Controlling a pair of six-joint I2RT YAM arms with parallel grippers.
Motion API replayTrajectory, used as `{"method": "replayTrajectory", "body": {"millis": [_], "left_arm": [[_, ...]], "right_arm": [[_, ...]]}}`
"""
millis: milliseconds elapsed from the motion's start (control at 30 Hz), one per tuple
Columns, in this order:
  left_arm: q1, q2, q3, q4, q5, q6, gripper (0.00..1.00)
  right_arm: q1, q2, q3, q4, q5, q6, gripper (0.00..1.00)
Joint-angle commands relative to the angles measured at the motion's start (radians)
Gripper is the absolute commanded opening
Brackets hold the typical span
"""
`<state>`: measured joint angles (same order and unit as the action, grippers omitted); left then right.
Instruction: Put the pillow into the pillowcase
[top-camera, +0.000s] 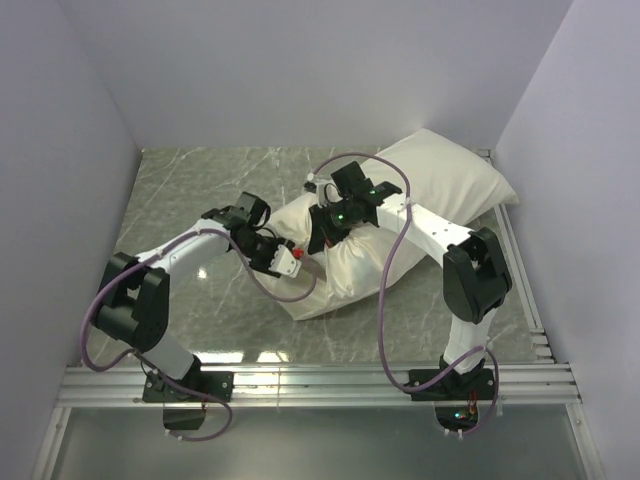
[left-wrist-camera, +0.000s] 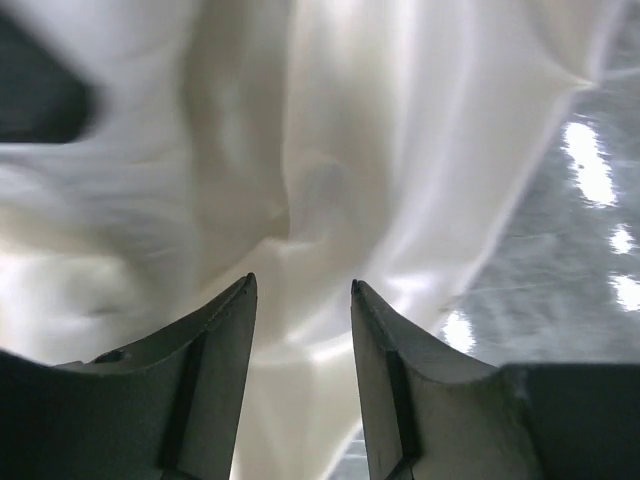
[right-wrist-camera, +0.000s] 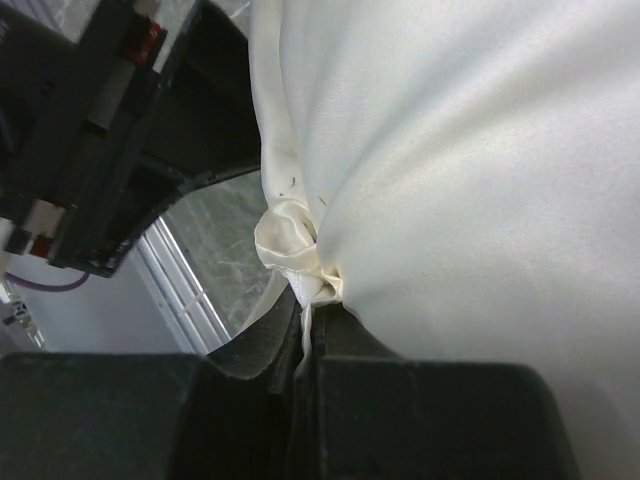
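The white pillow (top-camera: 440, 170) lies slanted from the back right toward the middle of the table. Its near end is inside the cream pillowcase (top-camera: 340, 275), which bulges round it. My right gripper (top-camera: 322, 240) is shut on a bunched fold of the pillowcase, seen close in the right wrist view (right-wrist-camera: 300, 235), with the gripper (right-wrist-camera: 305, 315) pinching the cloth. My left gripper (top-camera: 308, 266) is open at the pillowcase's near left side. In the left wrist view the gripper (left-wrist-camera: 302, 285) points at wrinkled cream cloth (left-wrist-camera: 330, 180), nothing pinched between the fingers.
The grey marble tabletop (top-camera: 200, 190) lies to the left and front of the cloth. Metal rails run along the front edge (top-camera: 320, 380) and the right side (top-camera: 522, 270). Pale walls close in left, back and right. The left arm (right-wrist-camera: 90, 130) shows in the right wrist view.
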<state>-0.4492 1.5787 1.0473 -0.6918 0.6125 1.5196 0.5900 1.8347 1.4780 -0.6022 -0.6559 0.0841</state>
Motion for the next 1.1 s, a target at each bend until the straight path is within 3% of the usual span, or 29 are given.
{"method": "replayTrajectory", "body": {"millis": [0,133,400,633,700,767,900,967,1067], "left_arm": [[0.004,0.036,0.072,-0.018,0.072,-0.047,0.49],[-0.002,0.070,0.103,0.009,0.090,-0.087,0.49],[-0.072,0.026,-0.044,0.317,0.038,-0.210,0.56],[-0.123,0.086,-0.038,0.319,0.007,-0.213,0.57],[-0.135,0.113,-0.032,0.322,-0.010,-0.219,0.48],[-0.137,0.133,-0.011,0.281,-0.028,-0.208,0.33],[-0.122,0.138,-0.001,0.190,-0.053,-0.168,0.16],[-0.103,0.115,0.008,0.128,-0.043,-0.156,0.02],[-0.071,0.011,0.017,0.063,-0.026,-0.144,0.00]], "right_arm": [[-0.015,-0.032,-0.013,0.033,-0.028,0.000,0.00],[-0.018,-0.032,-0.015,0.035,-0.028,0.005,0.00],[-0.018,-0.028,-0.013,0.033,-0.044,0.013,0.00],[-0.018,-0.029,-0.015,0.038,-0.057,0.025,0.00],[-0.016,-0.029,-0.013,0.036,-0.054,0.023,0.00],[-0.016,-0.028,-0.012,0.030,-0.050,0.016,0.00],[-0.016,-0.029,-0.025,0.019,-0.028,-0.015,0.00],[-0.018,-0.023,-0.030,0.009,-0.014,-0.030,0.00],[-0.019,-0.011,-0.041,-0.013,0.018,-0.067,0.00]]}}
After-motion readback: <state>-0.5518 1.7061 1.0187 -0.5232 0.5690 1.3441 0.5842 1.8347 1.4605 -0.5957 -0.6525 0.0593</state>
